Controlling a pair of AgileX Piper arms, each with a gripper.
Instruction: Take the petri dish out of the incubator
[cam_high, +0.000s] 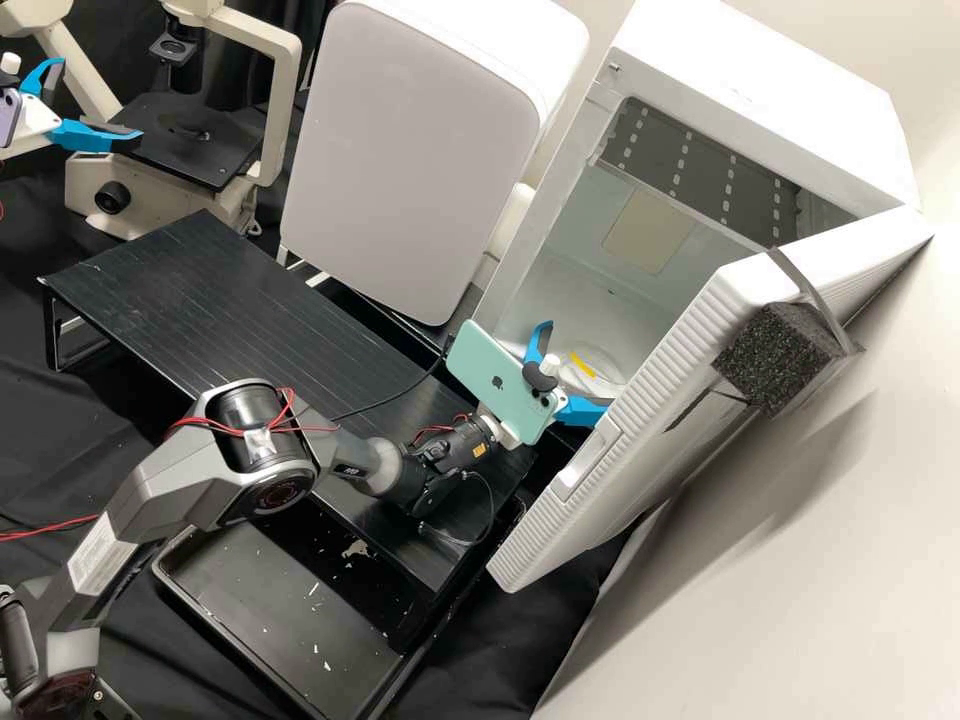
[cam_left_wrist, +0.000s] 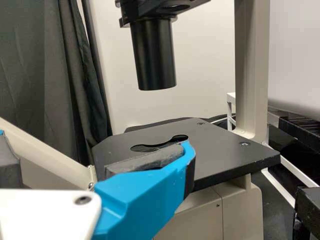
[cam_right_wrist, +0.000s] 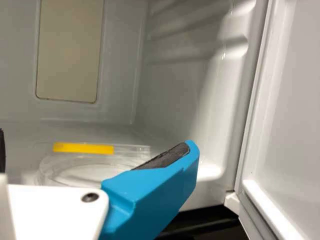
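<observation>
In the high view, toward ten o'clock, the left gripper (cam_high: 100, 99) spreads its fingers beside the microscope (cam_high: 215, 158); toward three, the right gripper's (cam_high: 578, 364) stand parted near the petri dish (cam_high: 606, 374) inside the incubator (cam_high: 760, 90). The right wrist view details its yellow strip (cam_right_wrist: 83, 148).

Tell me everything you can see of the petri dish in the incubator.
The petri dish is round, shallow and clear, like glass or plastic, with a bright yellow strip on it. It appears to lie flat on the floor of the open white incubator. The right gripper is at the dish with its fingers spread; whether either touches it, I cannot tell.
</observation>
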